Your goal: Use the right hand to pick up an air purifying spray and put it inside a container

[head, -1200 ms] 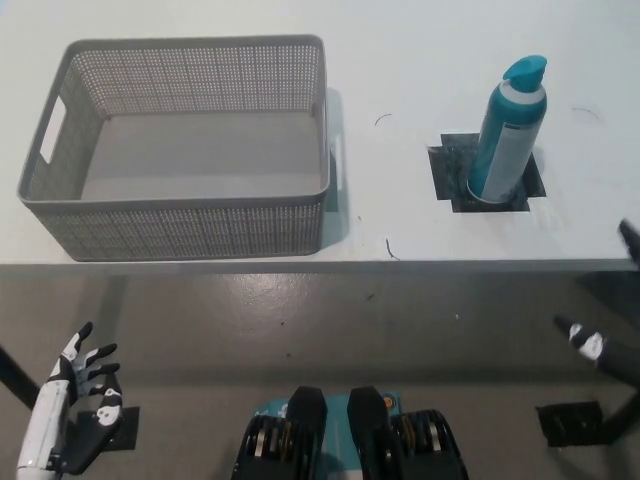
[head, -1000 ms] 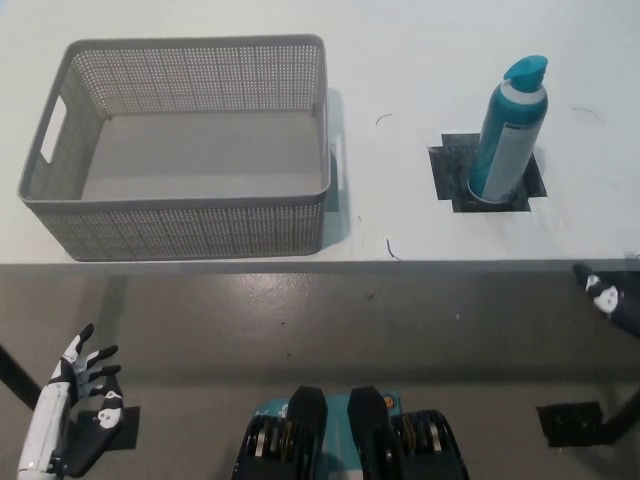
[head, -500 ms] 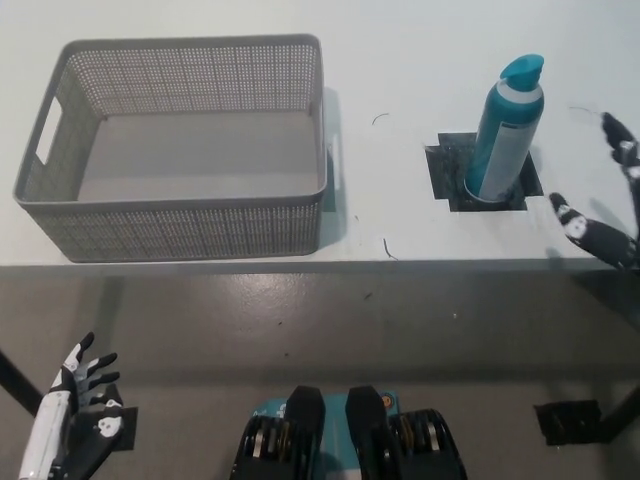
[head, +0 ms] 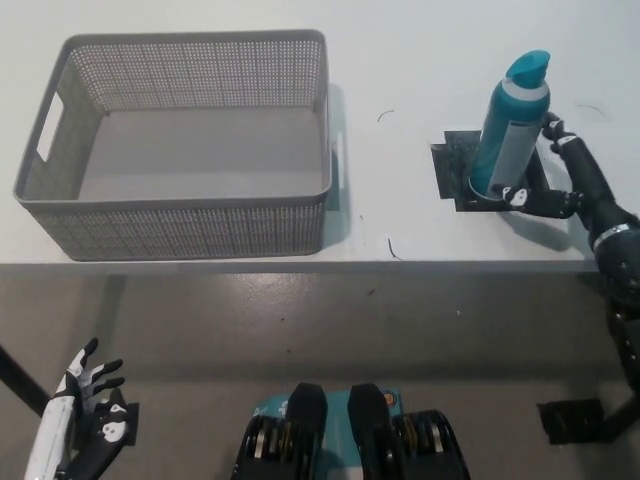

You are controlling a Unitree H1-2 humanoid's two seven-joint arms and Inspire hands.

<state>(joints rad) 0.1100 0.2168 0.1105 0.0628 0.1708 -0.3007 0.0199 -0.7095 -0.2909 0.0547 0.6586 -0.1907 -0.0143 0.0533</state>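
A teal and grey air purifying spray can [head: 510,128] stands upright on a dark square patch [head: 485,172] at the right of the white table. My black right hand [head: 562,178] is right beside the can on its right, fingers spread around its lower part, open and not closed on it. The grey perforated container [head: 60,212] sits at the left of the table with nothing inside. My white left hand [head: 78,407] hangs low at the bottom left, below the table, fingers apart and holding nothing.
The table's front edge [head: 300,265] runs across the middle of the picture, with grey floor below it. A stretch of bare white tabletop [head: 390,160] lies between the container and the spray can.
My right hand has come forward from near the table's edge at the far right and moved left up to the spray can. The left hand has stayed low.
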